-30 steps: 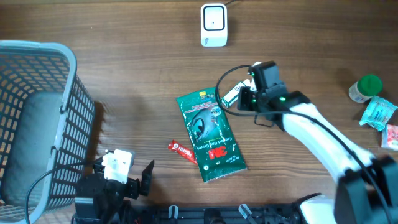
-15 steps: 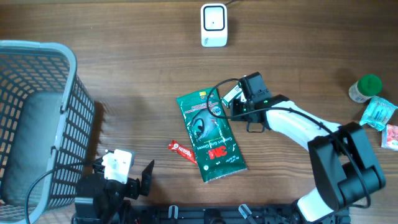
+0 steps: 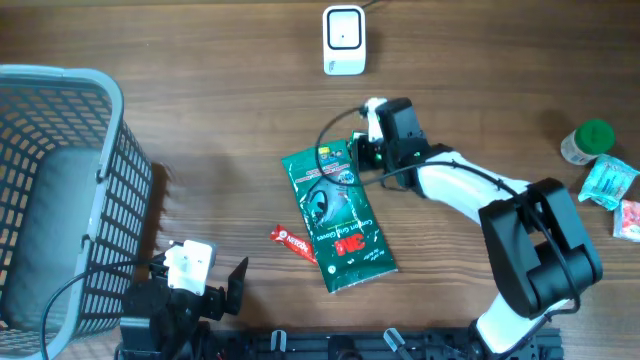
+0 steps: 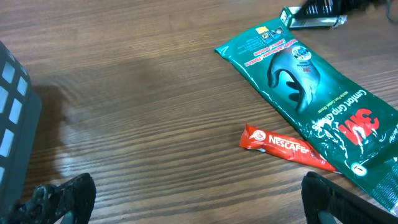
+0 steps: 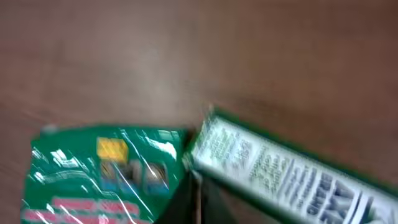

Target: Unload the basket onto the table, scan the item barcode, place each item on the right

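Observation:
The item, a small green and white box [image 3: 362,150], lies on the wood at the top corner of a green 3M glove packet [image 3: 337,218]. My right gripper [image 3: 358,153] is shut on nothing, beside that box. The right wrist view is blurred: the box [image 5: 283,174] runs off to the right of the closed dark fingers [image 5: 186,202], with the packet [image 5: 102,174] on the left. A white barcode scanner [image 3: 343,41] stands at the far edge, apart from the box. My left gripper [image 4: 199,199] waits open at the near left, nothing between its fingers.
A red Nescafe sachet [image 4: 283,147] lies against the packet's left edge. A large grey basket [image 3: 60,190] fills the left side. At the far right are a green-capped bottle [image 3: 586,141], a teal packet [image 3: 608,183] and a pink item [image 3: 630,218].
The right arm has swung left and a little away from me, nudging the box from beside the packet to its top corner. The left arm has stayed still.

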`<act>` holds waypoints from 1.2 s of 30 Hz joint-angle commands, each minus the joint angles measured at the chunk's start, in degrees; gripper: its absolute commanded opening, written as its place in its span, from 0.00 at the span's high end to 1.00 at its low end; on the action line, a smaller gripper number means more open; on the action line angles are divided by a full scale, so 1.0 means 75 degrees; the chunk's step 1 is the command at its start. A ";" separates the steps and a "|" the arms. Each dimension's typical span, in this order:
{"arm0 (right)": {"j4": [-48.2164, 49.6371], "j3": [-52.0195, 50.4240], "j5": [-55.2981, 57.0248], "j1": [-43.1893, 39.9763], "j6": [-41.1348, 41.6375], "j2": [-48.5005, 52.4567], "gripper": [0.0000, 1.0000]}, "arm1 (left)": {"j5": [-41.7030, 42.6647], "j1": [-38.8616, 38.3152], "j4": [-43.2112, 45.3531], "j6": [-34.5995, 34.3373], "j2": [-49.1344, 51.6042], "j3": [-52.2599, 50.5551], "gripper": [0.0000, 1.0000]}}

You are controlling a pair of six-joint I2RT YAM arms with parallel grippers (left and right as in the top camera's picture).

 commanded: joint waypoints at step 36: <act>-0.4269 0.2757 -0.1489 -0.1891 -0.7125 0.1903 0.27 | 0.0067 0.0026 0.0026 -0.0041 -0.0041 -0.0009 0.00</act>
